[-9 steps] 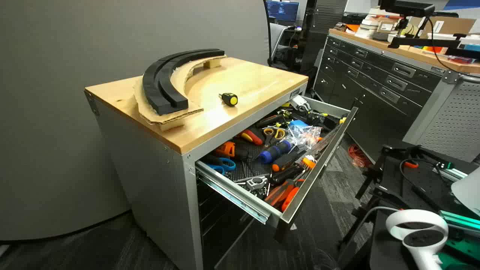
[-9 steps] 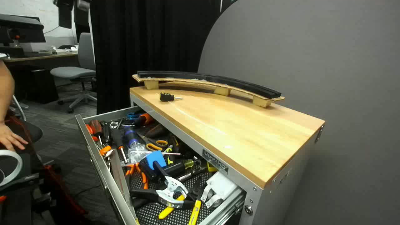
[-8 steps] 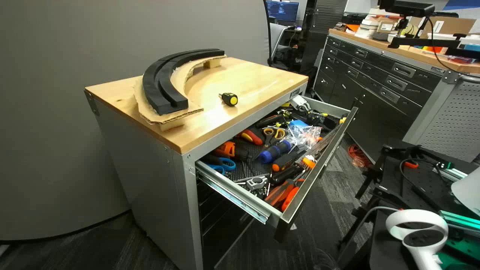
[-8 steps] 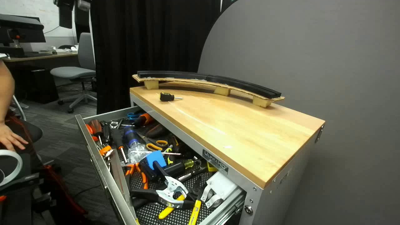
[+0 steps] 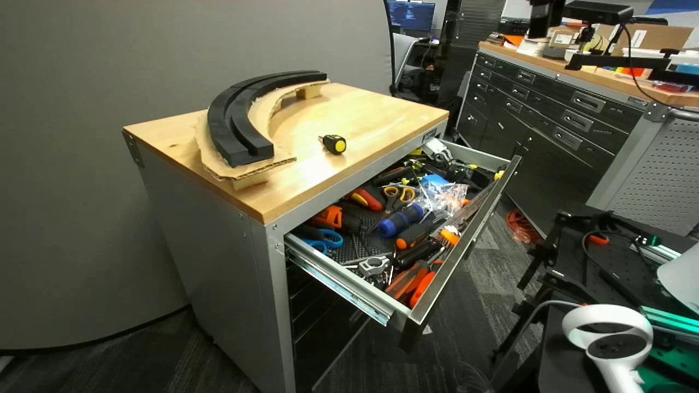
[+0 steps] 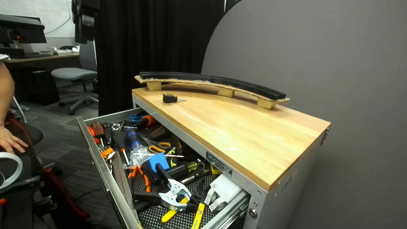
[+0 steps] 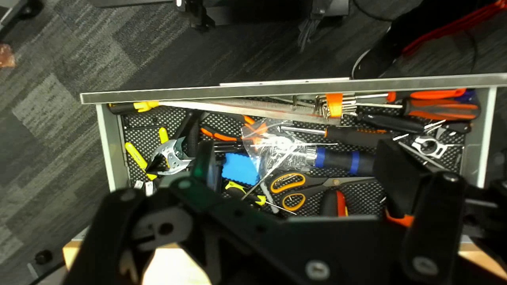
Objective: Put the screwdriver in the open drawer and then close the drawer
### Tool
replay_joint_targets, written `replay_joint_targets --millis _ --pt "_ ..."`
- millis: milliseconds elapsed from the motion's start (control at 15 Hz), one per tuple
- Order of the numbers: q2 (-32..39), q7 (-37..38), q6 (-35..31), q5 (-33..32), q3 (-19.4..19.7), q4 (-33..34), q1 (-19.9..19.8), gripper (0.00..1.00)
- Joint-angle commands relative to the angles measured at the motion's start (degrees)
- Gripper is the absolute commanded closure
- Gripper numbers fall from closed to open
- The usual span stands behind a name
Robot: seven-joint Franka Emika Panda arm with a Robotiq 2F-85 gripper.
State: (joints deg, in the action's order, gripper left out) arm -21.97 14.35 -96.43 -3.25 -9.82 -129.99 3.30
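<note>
The screwdriver, stubby and black with a yellow cap, lies on the wooden cabinet top in both exterior views (image 5: 334,144) (image 6: 170,98), near the edge above the drawer. It does not show in the wrist view. The grey metal drawer is pulled out and full of tools; its front rim shows in both exterior views (image 5: 464,243) (image 6: 103,175) and in the wrist view (image 7: 277,88). My gripper is partly in view at the top edge of both exterior views (image 5: 540,24) (image 6: 84,31), high above. In the wrist view its fingers (image 7: 298,154) are wide apart with nothing between them, over the drawer.
A curved black piece (image 5: 226,125) on cardboard stands on the cabinet top (image 5: 371,117) behind the screwdriver. Scissors (image 7: 289,186), a blue-banded handle (image 7: 344,160) and orange-handled tools (image 7: 441,109) lie in the drawer. A person's arm (image 6: 6,136) is at the side.
My gripper has come down into the top of an exterior view where it was out of sight. In an exterior view it has moved right and lower. The screwdriver and drawer have not moved.
</note>
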Motion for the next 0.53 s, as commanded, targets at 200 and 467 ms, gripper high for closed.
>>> replay_joint_targets --millis 200,467 --pt "18.1 21.6 -18.1 1.5 -5.3 3.2 2.2 0.0" --pt "30.1 30.9 -29.0 0.7 -4.8 9.0 5.9 0.0"
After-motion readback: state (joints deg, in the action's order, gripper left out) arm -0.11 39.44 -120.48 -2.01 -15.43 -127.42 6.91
